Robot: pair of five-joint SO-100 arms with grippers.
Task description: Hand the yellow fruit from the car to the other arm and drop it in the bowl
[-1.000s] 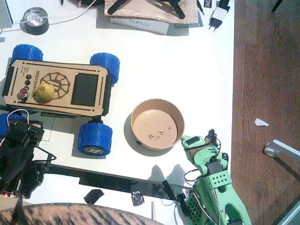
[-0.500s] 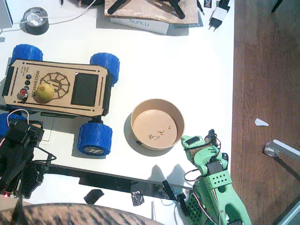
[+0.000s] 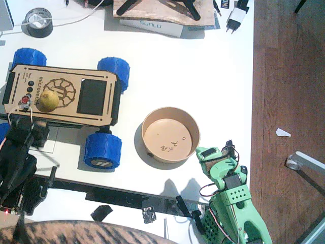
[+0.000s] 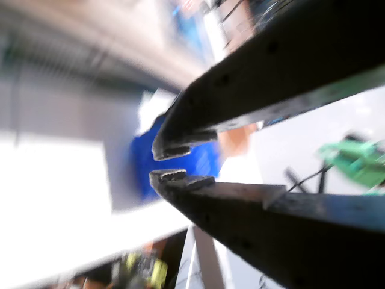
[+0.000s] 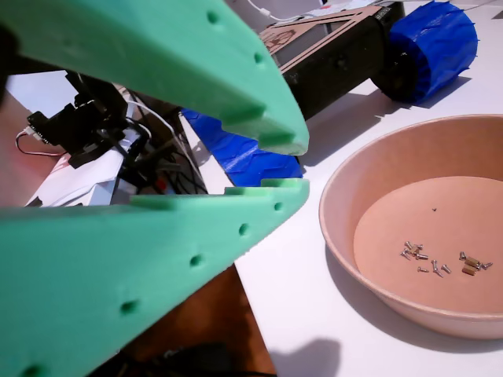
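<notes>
Fruit not yet picked – both end effectors empty

Progress: nothing done so far, judging by the layout. Yellow fruit point(image 3: 49, 100) sits on the car point(image 3: 61, 95) deck, over the engraved wheel logo, near the worktop's left edge. No pickup, no handover, no drop yet.

Left arm (black) is low at the front-left corner; its end effector point(image 4: 163, 163) shows in a wrist view w/ tips nearly touching, a thin gap between them, nothing gripped. In the fixed view it point(image 3: 20, 128) lies just in front of the car's near edge, close to the fruit but apart from it.

The other arm point(image 3: 231, 203), green, waits at the front edge, right of centre. Its end effector point(image 5: 287, 166) has a small gap between the tips, holding nothing, just beside the bowl point(image 3: 170, 115).

Bowl is mid-worktop, between car and green arm; only small crumbs/screws point(image 5: 436, 261) on its floor.

Left to do: grasp fruit, carry across, pass to green arm, release over bowl.

Surroundings & obstacles: blue wheel point(image 3: 103, 149) stands between the black arm and the bowl, so the fruit likely needs lifting over it. Tape roll point(image 3: 39, 22) at the back-left corner, box w/ wooden board point(image 3: 157, 18) and a plug point(image 3: 236, 18) along the back edge – all well clear. Striped fabric point(image 3: 81, 233) shows along the bottom of the fixed view.
</notes>
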